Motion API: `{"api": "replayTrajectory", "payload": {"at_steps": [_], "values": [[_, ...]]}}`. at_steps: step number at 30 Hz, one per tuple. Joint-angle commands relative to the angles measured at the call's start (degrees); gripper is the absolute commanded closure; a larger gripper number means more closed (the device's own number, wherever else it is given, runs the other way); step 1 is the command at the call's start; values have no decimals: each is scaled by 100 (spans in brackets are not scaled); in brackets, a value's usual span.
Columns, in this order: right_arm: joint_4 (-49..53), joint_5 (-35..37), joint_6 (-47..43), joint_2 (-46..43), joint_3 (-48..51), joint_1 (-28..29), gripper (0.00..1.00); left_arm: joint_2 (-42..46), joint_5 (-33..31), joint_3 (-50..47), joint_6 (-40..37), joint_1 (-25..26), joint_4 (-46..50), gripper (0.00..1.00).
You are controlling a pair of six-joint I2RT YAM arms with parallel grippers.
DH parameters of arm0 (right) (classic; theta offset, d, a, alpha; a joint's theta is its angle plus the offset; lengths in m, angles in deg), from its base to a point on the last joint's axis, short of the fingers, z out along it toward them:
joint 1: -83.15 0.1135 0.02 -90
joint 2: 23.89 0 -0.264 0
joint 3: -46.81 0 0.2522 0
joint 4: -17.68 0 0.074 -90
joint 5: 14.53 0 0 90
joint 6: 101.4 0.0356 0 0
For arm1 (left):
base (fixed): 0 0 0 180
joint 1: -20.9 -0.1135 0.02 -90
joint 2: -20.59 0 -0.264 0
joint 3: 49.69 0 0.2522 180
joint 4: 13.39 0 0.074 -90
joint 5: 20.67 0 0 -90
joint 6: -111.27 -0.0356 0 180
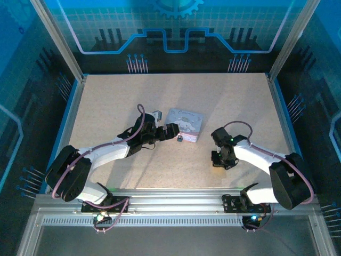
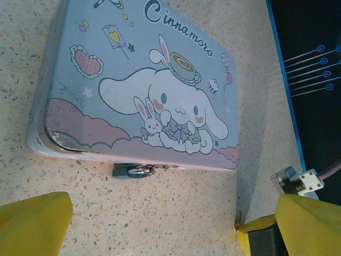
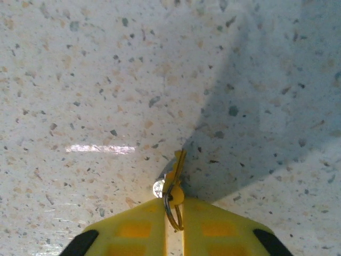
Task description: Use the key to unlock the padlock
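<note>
While the right gripper point(image 3: 174, 208) points straight down, fingers pinched on the key point(image 3: 179, 162), its head showing at their tips, the left gripper point(image 2: 160, 234) faces the padlock point(image 2: 133, 170), jaws wide apart.

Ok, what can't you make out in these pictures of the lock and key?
The padlock: small and blurred in the left wrist view, at the edge of the tin; its keyhole and whether the shackle is shut are unreadable.
The key: in the top external view it can't be made out between the fingers of the right claw.
The tin: its far edge is cut off by the top of the left wrist view.
</note>
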Motion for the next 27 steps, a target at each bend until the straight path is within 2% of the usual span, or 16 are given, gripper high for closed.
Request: {"api": "replayTrajectory", "payload": {"at_steps": [1,4,10,14,22,27], "values": [[-63,27,-73,132,-27,-23,93,116,-33,134,-32,24,67,1],[-66,-2,-133,132,-37,-54,100,158,-41,153,-67,14,131,1],[135,269,-352,-116,-173,-62,100,286,-67,87,-2,6,192,1],[136,420,-638,-598,-247,-53,100,368,15,21,239,-14,138,1],[-537,206,-1490,-1633,-364,47,100,456,403,98,724,-10,-105,1],[-1463,-331,-2106,-2310,-249,131,100,438,812,139,971,-13,-582,3]]}}
